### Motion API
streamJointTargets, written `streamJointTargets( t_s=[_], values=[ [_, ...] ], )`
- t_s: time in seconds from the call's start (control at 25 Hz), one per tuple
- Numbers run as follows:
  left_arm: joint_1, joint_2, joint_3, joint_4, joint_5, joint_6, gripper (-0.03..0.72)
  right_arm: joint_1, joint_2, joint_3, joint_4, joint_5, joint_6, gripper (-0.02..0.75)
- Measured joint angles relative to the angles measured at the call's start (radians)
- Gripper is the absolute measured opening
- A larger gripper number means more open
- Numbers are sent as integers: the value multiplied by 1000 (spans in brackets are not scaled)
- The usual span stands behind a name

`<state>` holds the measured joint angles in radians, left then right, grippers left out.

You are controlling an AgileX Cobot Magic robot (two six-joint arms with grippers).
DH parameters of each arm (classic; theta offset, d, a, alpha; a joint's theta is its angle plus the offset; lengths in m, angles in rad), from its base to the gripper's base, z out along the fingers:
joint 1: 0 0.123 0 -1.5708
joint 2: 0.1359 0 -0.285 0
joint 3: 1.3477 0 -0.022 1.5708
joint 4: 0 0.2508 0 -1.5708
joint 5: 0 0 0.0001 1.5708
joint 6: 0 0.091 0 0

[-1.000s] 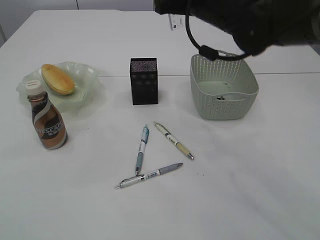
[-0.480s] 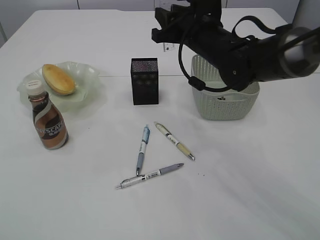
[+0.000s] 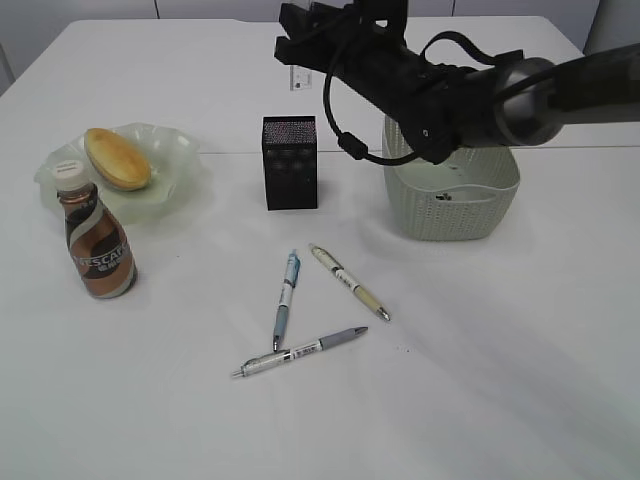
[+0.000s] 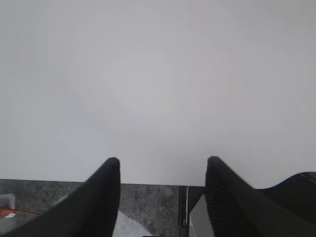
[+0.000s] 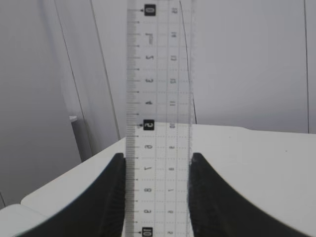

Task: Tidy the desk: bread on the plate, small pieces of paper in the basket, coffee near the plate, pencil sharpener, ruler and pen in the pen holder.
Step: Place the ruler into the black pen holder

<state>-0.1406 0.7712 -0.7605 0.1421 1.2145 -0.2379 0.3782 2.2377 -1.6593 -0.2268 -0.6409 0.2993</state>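
Right end effector [image 5: 155, 197]: clamped on the ruler [image 5: 158, 113], its fingertips in full view on either side of it in the wrist view; in the outside view only a pale sliver of ruler [image 3: 298, 79] shows beneath the dark arm, at 12 o'clock of the pen holder [image 3: 289, 162]. Ruler long axis runs straight out from the fingers; printed numerals legible, black boxed marks at intervals. Left end effector [image 4: 163, 182]: fingers apart, empty, over bare bench [image 4: 158, 84]. Coffee bottle [image 3: 94, 240]: label reads NESCAFE, upright, at 6 o'clock of the plate [image 3: 175, 160] holding the bread [image 3: 116, 158]. Basket [image 3: 450, 195]: partly hidden behind the arm. Three pens [image 3: 285, 298] lie flat, print unreadable.
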Motion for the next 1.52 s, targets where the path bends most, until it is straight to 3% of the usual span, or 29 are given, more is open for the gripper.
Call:
streamJointTargets(
  t_s=[0.56,1.52],
  values=[
    [0,0,0,19,1,0,405,0,146,-195,-98,221,13,262],
    [0,0,0,28,-28,0,402,-2,256,-214,-41,23,-31,261]
  ],
)
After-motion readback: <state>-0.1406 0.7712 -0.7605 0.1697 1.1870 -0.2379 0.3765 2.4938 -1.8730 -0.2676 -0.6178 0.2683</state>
